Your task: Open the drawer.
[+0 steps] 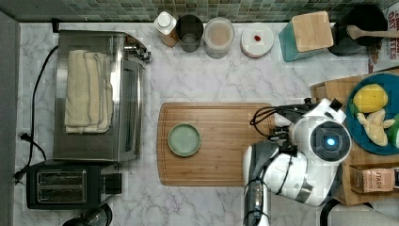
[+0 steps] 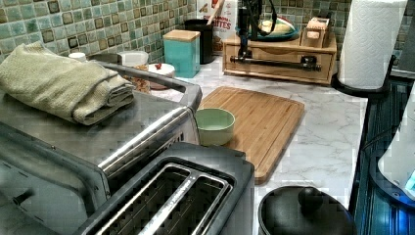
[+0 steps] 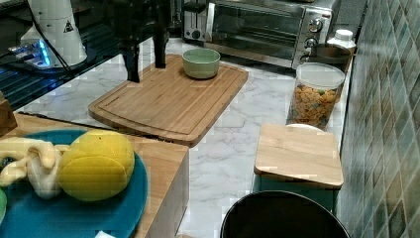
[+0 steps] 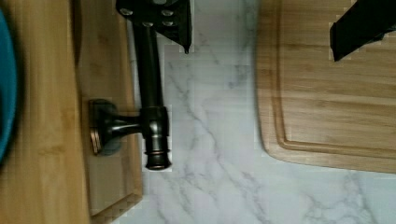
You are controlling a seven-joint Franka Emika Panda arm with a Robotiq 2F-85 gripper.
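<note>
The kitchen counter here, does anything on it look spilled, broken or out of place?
Nothing stands out. The green bowl sits upright on the cutting board, the folded towel lies neatly on the toaster oven, and the jars along the tiled wall stand upright. The marble shows no spills. The drawer looks closed, its bar handle level.

The arm (image 1: 301,165) is glossy white with rounded link shells and grey-silver bands at the joints. One round joint cap (image 1: 331,141) is dark, with a small blue light glowing at its centre. Black cables (image 1: 266,117) loop in a bundle beside the wrist. The white base (image 3: 57,29) bears a small black triangular marking. The gripper (image 4: 261,28) is black, with flat matte fingers (image 4: 362,25) and small silver screw heads (image 4: 147,23) in one finger's mount.
</note>
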